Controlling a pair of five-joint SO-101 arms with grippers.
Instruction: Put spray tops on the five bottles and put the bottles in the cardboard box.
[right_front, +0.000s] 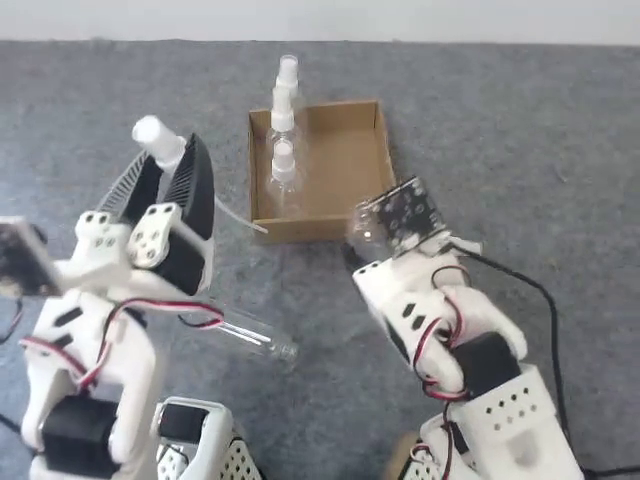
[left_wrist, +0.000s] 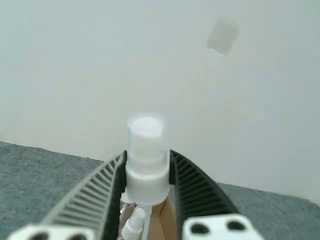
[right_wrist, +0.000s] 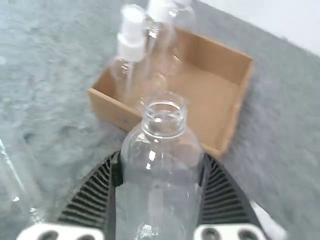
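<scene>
Box holds 3 capped bottles; loose bottle lies nearby.

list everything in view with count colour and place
cardboard box: one, brown, far middle of the table
capped bottles: three, clear, white tops, upright in the box
open bottle: one, clear, in the right end effector
lying bottle: one, clear, uncapped, on the table in front of the box
loose spray tops: two, white, one in the left end effector, one on the table by the right end effector
table: one, grey
left end effector: one, black, raised, shut on a spray top
right end effector: one, black, by the box's near wall
</scene>
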